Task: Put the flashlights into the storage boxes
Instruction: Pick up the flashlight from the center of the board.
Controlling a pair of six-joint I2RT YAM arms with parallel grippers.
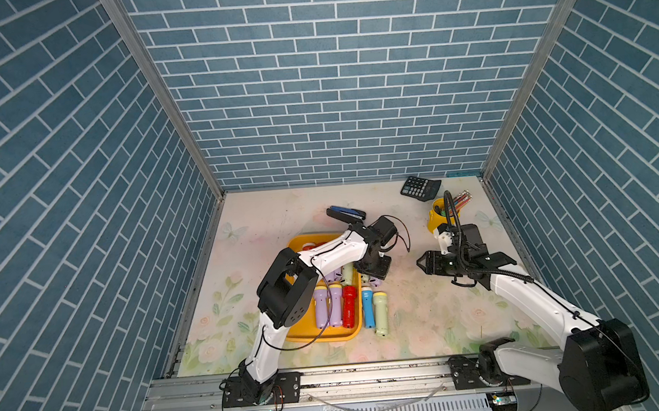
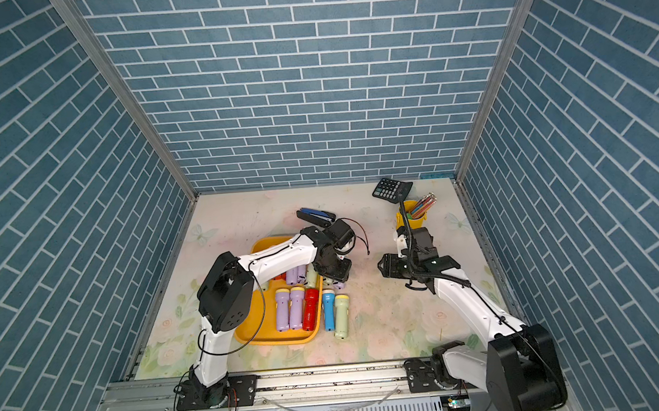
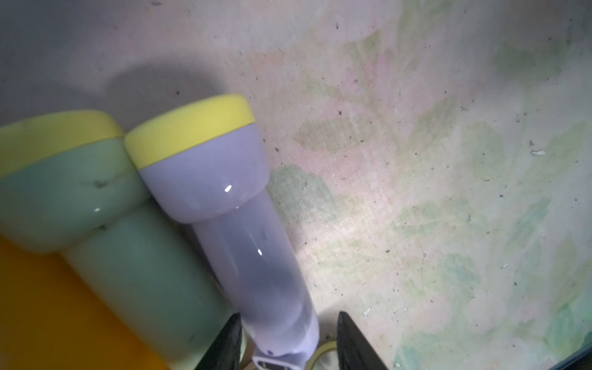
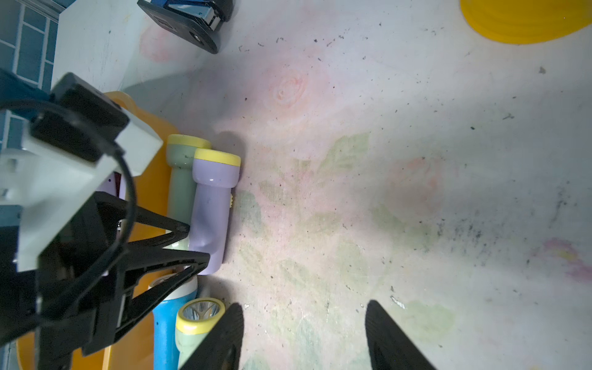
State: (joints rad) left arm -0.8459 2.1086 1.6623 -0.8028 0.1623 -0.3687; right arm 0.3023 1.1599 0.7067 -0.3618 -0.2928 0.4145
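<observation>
Flashlights lie partly in the yellow-orange tray and partly on the table just beside the tray's right rim. In both top views the tray's near row holds two lilac ones and a red flashlight side by side, heads pointing away from the robot. More lie farther in, half hidden under the left arm. Outside the tray, a blue flashlight and a pale green flashlight lie side by side on the table, the blue one nearest the rim. Beyond them a lilac flashlight lies on the table touching a second green flashlight, which sits between it and the tray's wall. The left tool sits low over the lilac flashlight's tail end with its fingers apart on either side. One finger is close against the body and a sliver of table shows before the other, so nothing is clamped. The right tool hovers over bare table well to the right, fingers apart with nothing between them. A calculator, a yellow pencil cup and a blue-and-black stapler sit toward the far side.
</observation>
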